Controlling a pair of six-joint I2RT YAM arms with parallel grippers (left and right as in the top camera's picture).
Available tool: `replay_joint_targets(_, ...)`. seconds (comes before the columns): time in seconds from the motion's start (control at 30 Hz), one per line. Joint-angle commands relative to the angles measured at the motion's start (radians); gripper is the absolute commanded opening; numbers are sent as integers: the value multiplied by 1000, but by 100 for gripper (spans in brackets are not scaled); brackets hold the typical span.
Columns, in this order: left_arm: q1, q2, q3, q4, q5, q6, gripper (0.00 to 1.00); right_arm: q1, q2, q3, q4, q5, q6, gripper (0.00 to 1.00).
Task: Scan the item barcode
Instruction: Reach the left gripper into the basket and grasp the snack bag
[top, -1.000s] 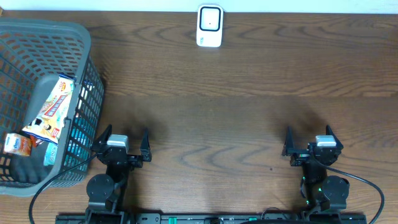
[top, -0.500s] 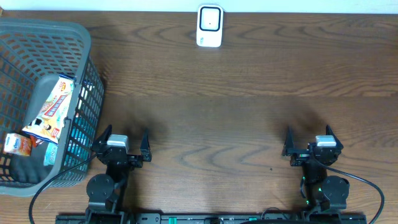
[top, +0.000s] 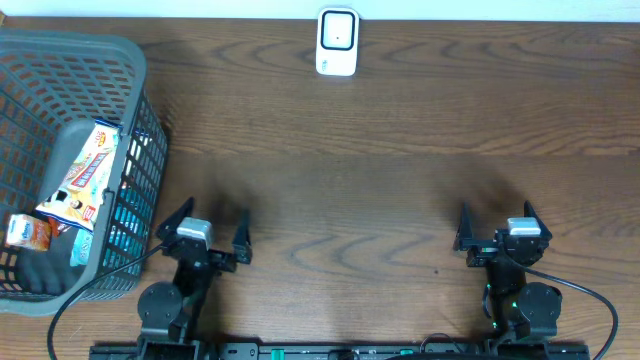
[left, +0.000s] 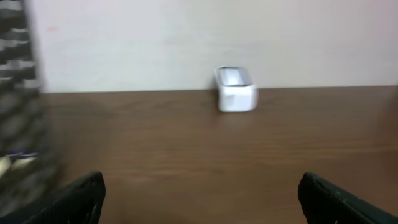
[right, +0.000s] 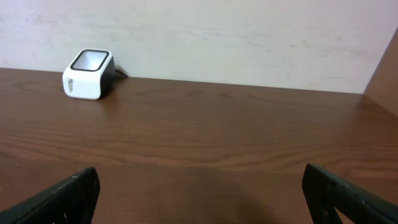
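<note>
Overhead shows the basket (top: 100, 45) and snack packets (top: 85, 170), unseen from the right wrist.

No lettering you can read here, only blurs of print.
You'll find printing on the long snack packet (top: 85, 170) and on the small orange carton (top: 28, 232), both lying in the grey basket (top: 60, 50), but from overhead no word, brand or number resolves. The white scanner (right: 88, 74) carries a small dark mark on its side in the right wrist view — too small to make out.
</note>
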Motion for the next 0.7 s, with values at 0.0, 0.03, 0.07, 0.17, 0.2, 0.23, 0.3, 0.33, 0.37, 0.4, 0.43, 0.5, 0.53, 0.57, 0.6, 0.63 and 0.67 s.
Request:
replay_joint_targets(0.0, 3, -7, 39, 10, 163, -114, 99, 7, 2, -1, -5, -4, -8, 99)
replay_joint_targets(0.03, 3, -7, 53, 10, 188, -124, 99, 7, 2, -1, -4, -5, -8, 99)
replay_joint_targets(0.07, 3, -7, 71, 9, 217, -124, 99, 7, 2, -1, -4, -5, -8, 99)
replay_joint_targets(0.17, 3, -6, 136, 9, 262, -129, 99, 7, 2, -1, -5, -5, -8, 99)
replay_joint_targets(0.2, 3, -5, 165, 9, 264, -139, 99, 7, 2, -1, -5, -5, -8, 99)
replay_joint_targets(0.23, 3, 0, 196, 9, 264, -143, 99, 7, 2, -1, -5, -5, -8, 99)
replay_joint_targets(0.3, 3, 23, 267, 5, 264, -152, 99, 7, 2, -1, -5, -5, -8, 99)
replay_joint_targets(0.33, 3, 39, 299, 0, 263, -160, 99, 7, 2, -1, -4, -5, -8, 99)
replay_joint_targets(0.37, 3, 60, 337, -10, 263, -169, 99, 7, 2, -1, -5, -5, -8, 99)
replay_joint_targets(0.4, 3, 82, 373, -25, 264, -169, 99, 7, 2, -1, -5, -5, -8, 99)
replay_joint_targets(0.43, 3, 112, 416, -50, 264, -168, 99, 7, 2, -1, -5, -5, -8, 99)
replay_joint_targets(0.5, 3, 175, 496, -97, 263, -168, 99, 7, 2, -1, -5, -5, -8, 99)
replay_joint_targets(0.53, 3, 206, 532, -118, 264, -168, 99, 7, 2, -1, -5, -5, -8, 99)
replay_joint_targets(0.57, 3, 246, 577, -146, 264, -168, 99, 7, 2, -1, -5, -5, -8, 99)
replay_joint_targets(0.6, 3, 291, 629, -179, 263, -168, 99, 7, 2, -1, -5, -5, -8, 99)
replay_joint_targets(0.63, 3, 325, 668, -201, 263, -168, 99, 7, 2, -1, -5, -5, -8, 99)
replay_joint_targets(0.67, 3, 366, 719, -230, 259, -168, 99, 7, 2, -1, -5, -5, -8, 99)
